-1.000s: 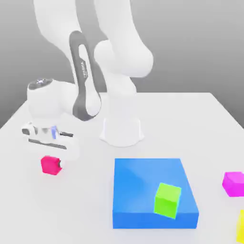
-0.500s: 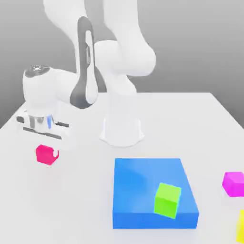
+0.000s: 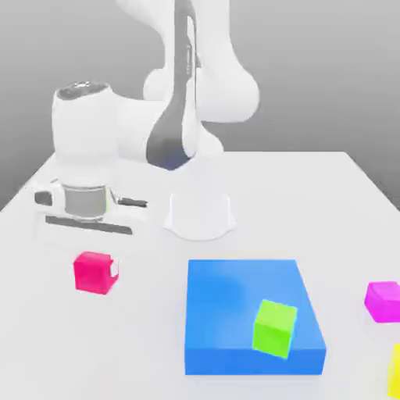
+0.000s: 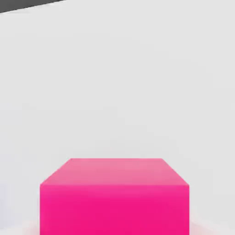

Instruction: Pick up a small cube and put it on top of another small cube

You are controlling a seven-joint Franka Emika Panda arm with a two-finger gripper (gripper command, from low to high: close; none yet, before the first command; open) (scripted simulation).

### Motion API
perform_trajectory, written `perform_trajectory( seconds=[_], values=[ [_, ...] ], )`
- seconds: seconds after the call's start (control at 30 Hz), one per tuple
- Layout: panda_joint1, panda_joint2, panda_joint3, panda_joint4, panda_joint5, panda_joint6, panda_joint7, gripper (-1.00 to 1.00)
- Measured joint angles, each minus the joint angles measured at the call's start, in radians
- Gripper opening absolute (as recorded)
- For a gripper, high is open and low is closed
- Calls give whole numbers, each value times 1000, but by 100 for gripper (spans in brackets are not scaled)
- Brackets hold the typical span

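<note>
We see even, diffuse simulator light, bright throughout, with no glare on the white table (image 3: 344,195) and a flat grey gradient backdrop. Shadows are faint; only soft shading shows on the blue block (image 3: 250,316) top and the arm's curved shells. Edges look softly smeared; the hot-pink cube (image 4: 114,197) has a lighter top face and a darker front.

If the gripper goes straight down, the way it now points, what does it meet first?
Most likely the bare table. The gripper points down with the hot-pink cube at its tip, apparently held. Depth is unclear, but nothing else shows beneath in the hand view.
</note>
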Motion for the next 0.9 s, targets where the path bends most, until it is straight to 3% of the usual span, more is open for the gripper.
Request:
perform_trajectory(
  seconds=[0.6,0.8,0.83,0.9],
  values=[
    [695,129,356,222,-8,-170,696,-100],
    [734,282,321,219,-123,-42,811,-100],
    [742,308,310,220,-140,-19,823,100],
    [742,308,310,220,-140,-19,823,100]
  ],
)
